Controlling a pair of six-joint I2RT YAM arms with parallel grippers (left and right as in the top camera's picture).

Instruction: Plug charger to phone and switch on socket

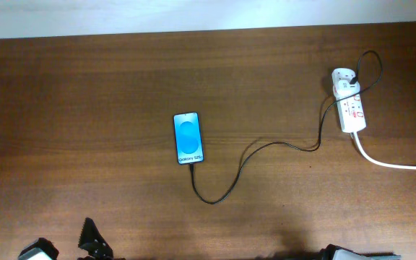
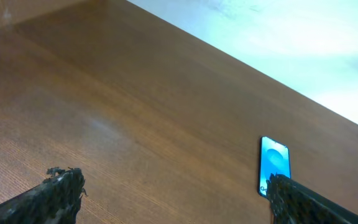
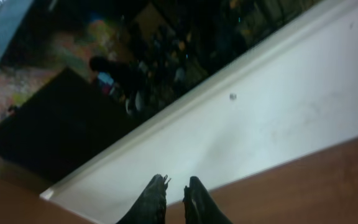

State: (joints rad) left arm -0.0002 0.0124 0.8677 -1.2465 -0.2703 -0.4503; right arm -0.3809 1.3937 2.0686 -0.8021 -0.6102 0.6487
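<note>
The phone (image 1: 187,138) lies flat near the middle of the bench (image 1: 85,108), screen up and lit blue, its long sides running away from the robot. The charger (image 1: 266,145) is a thin black cable whose tip meets the phone's near short edge; whether it is fully seated is too small to tell. From there it dips toward the robot in a loop, curves back up and trails right to the socket (image 1: 350,108), which sits well apart from the phone near the bench's far right corner. The cable arcs over the socket to a dark plug on the white block at its far end. The switch position cannot be made out. A thick white cord (image 1: 399,165) leaves the socket's near end and runs off the right edge. The left fingers (image 2: 61,196) are spread wide with nothing between them, well above bare wood, with the phone visible past the right-hand one. The right fingers (image 3: 154,202) are drawn close, only a slim gap between them, holding nothing, and point past the bench edge at a white wall (image 3: 272,106)
</note>
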